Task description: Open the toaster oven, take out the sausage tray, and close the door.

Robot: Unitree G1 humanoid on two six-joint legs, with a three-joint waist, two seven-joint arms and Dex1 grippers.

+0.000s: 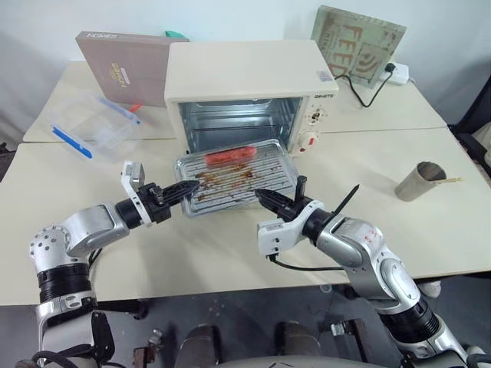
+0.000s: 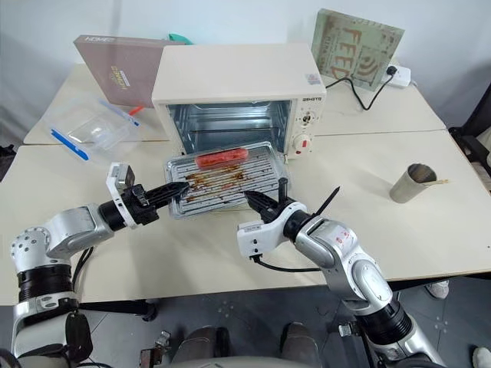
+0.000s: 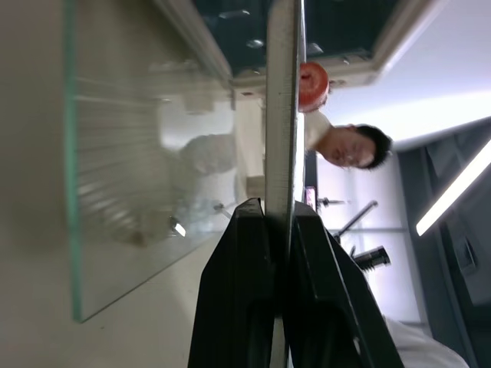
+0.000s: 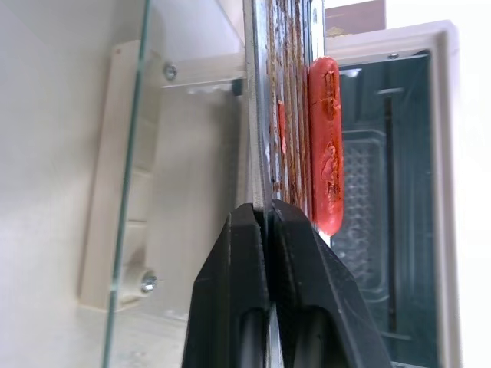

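The cream toaster oven stands open at the back of the table, and its glass door lies folded down flat beneath the tray. The silver sausage tray, grease-stained, is out in front of the cavity above the door, with one red sausage along its far side. My left gripper is shut on the tray's left rim. At the tray's near edge my right gripper is clamped on the rim.
A brown box and a clear container with blue clips sit left of the oven. A metal cup stands at the right. A printed board and a power cable are behind. A person shows beyond the tray.
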